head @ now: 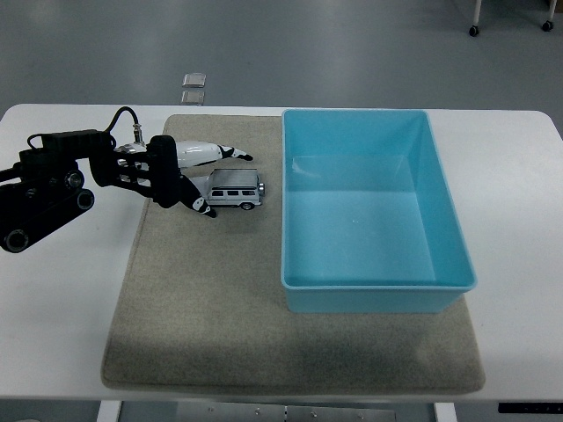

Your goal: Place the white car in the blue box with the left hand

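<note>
The white toy car [236,189] stands on its wheels on the grey mat [211,299], just left of the blue box [369,207], side-on to me. My left hand [215,180] comes in from the left, its fingers spread around the car's front end. The upper fingers [230,153] reach over the car's far side, and the thumb [204,207] lies at its near front corner. The fingers do not grip the car. The blue box is open-topped and holds nothing. The right arm does not show.
The mat covers the table's [62,290] middle, and the box sits on its right half. Two small square objects [193,87] lie on the floor beyond the table's far edge.
</note>
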Motion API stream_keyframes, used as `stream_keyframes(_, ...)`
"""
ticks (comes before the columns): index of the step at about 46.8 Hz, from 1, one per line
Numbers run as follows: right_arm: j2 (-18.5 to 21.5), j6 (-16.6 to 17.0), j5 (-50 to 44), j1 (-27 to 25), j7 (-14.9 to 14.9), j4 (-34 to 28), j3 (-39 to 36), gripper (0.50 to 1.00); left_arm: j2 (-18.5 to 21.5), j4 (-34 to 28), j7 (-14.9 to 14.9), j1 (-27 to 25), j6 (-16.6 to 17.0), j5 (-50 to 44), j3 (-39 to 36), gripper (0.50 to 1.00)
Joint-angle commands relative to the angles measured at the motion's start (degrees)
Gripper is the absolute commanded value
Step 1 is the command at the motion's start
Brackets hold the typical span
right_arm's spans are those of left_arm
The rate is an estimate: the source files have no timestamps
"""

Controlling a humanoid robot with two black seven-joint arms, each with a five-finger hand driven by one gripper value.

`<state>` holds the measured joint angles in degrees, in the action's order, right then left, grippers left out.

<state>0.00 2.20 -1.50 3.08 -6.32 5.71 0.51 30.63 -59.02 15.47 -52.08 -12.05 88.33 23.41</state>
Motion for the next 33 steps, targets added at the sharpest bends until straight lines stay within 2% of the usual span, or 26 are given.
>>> stream_keyframes(1, 0.00, 0.00, 0.00, 0.00, -0.01, 0.00, 0.02, 0.936, -0.04, 0.04, 0.09, -0.04, 1.06, 0.35, -0.03, 0.979)
stream_keyframes(9, 0.00, 0.00, 0.00, 0.00, -0.01, 0.00, -0.07, 0.936, -0.04, 0.04, 0.00, 0.05, 1.15, 1.23, -0.21, 0.966)
stream_keyframes(14, 0.00, 0.00, 0.00, 0.00, -0.01, 0.00, 0.02, 0.936, -0.04, -0.05, 0.09, -0.04, 1.15, 1.50, -0.47, 0.896)
stream_keyframes(17, 0.00, 0.00, 0.00, 0.00, -0.01, 0.00, 0.02, 0.936, -0.04, -0.05, 0.09, -0.04, 1.15, 1.50, -0.47, 0.887)
stream_keyframes(23, 0.00, 0.00, 0.00, 0.00, -0.01, 0.00, -0.07, 0.936, -0.04, -0.05, 0.09, -0.13, 1.06, 1.50, -1.08, 0.821)
stream_keyframes(33, 0.00, 0.00, 0.00, 0.00, -0.01, 0.00, 0.02, 0.936, -0.04, -0.31, 0.09, -0.22, 1.06, 1.50, -1.26, 0.739)
